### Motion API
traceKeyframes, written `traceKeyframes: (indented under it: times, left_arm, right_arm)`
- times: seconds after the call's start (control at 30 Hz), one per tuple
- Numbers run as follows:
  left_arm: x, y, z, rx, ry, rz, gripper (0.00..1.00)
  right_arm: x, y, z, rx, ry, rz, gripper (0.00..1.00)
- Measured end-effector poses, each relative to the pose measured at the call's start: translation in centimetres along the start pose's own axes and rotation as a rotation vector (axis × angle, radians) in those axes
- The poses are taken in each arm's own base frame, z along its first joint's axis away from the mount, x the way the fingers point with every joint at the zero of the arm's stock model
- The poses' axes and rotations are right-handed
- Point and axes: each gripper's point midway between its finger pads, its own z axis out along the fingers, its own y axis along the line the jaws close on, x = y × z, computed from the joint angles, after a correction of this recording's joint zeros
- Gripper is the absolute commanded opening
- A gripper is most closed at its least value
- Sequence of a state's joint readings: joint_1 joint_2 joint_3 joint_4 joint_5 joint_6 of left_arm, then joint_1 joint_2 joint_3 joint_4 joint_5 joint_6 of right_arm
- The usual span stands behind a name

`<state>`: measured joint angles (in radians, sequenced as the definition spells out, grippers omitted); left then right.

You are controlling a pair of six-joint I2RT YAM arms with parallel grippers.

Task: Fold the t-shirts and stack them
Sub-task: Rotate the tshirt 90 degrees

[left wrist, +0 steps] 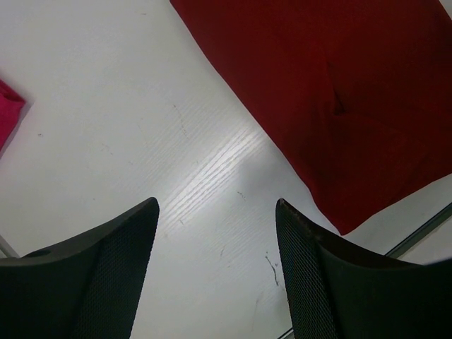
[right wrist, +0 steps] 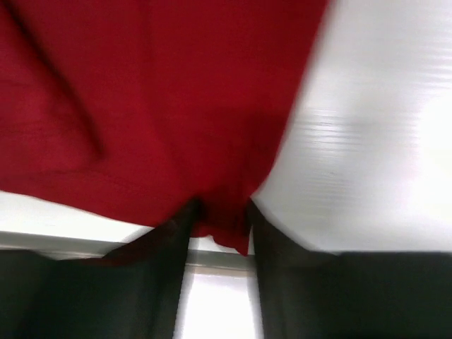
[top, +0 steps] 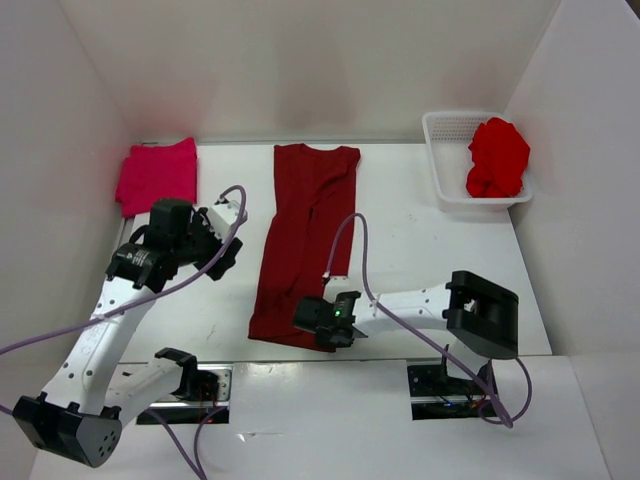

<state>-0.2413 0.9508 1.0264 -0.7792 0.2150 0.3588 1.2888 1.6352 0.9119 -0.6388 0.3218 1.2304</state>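
A dark maroon t-shirt (top: pixel 305 230) lies folded into a long strip down the middle of the table. My right gripper (top: pixel 316 322) is at its near right corner, shut on the hem; in the right wrist view the gripper (right wrist: pixel 220 212) pinches the cloth (right wrist: pixel 162 92) between its fingers. My left gripper (top: pixel 224 238) hovers open and empty over bare table to the left of the shirt; in the left wrist view the gripper (left wrist: pixel 215 205) has the maroon shirt (left wrist: pixel 353 92) to its upper right. A pinkish-crimson t-shirt (top: pixel 157 175) lies folded at the back left. A bright red t-shirt (top: pixel 497 157) is bunched in the basket.
A white mesh basket (top: pixel 445 135) stands at the back right against the wall. White walls close in the table on three sides. The pink shirt's edge (left wrist: pixel 7 113) shows at the left of the left wrist view. The table's near edge (right wrist: pixel 85 244) lies just under the right gripper.
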Motion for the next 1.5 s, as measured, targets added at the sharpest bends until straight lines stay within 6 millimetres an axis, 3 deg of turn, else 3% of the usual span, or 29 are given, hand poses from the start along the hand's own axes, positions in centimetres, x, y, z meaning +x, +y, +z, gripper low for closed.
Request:
traceKeyframes:
  times: [0.17,0.23,0.4,0.47,0.53,0.6,0.7,0.77,0.83,0.93,1.0,1.1,1.27,1.5]
  left_arm:
    - [-0.1,-0.1,-0.1,0.003,-0.007,0.002,0.75]
    - [-0.2,-0.2,-0.1,0.01,-0.012,0.003,0.75]
    - [-0.5,-0.7,-0.2,0.038,-0.03,0.016,0.75]
    - [-0.6,-0.9,-0.2,0.048,-0.034,0.029,0.75]
    - [-0.6,-1.1,-0.1,0.057,-0.038,0.044,0.75]
    - [-0.7,-1.5,-0.1,0.077,-0.042,0.059,0.75]
    - [-0.8,-2.2,0.0,0.105,-0.044,0.12,0.75]
    - [-0.9,-2.7,0.0,0.121,-0.042,0.178,0.75]
    - [-0.9,-2.7,0.1,0.119,-0.037,0.255,0.75]
    - [-1.1,-2.6,-0.2,0.105,-0.049,0.379,0.73]
    - [-1.2,-2.4,-0.6,0.086,-0.067,0.42,0.73]
    - [-0.9,-2.4,-0.9,0.066,-0.082,0.436,0.73]
    - [0.2,-2.8,-0.4,0.072,-0.071,0.412,0.73]
    - [0.0,-2.8,-0.6,0.06,-0.089,0.392,0.73]
  right_arm:
    - [-0.3,1.3,0.3,-0.054,0.031,0.039,0.02]
    - [-0.4,0.7,0.1,-0.082,0.049,0.081,0.0]
    - [-0.3,-2.8,-0.2,-0.05,0.063,0.159,0.02]
    - [-0.2,-3.7,-0.4,-0.035,0.07,0.176,0.24]
    - [-0.1,-4.2,-0.5,-0.013,0.078,0.183,0.71]
    - [-0.1,-4.9,-0.9,0.022,0.08,0.169,0.85]
    - [0.1,-6.3,-1.7,0.09,0.098,0.144,0.84]
    - [-0.4,-6.3,-2.9,0.103,0.095,0.136,0.76]
    - [-1.9,-4.7,-4.8,0.047,0.065,0.143,0.68]
    - [-4.8,-0.7,-7.9,-0.126,0.002,0.141,0.52]
    - [-5.8,1.3,-8.5,-0.192,-0.019,0.121,0.46]
    - [-5.5,3.3,-6.7,-0.207,0.001,0.06,0.46]
    - [-3.7,3.3,-2.6,-0.133,0.064,-0.056,0.48]
    - [-3.2,3.4,-0.5,-0.123,0.097,-0.135,0.49]
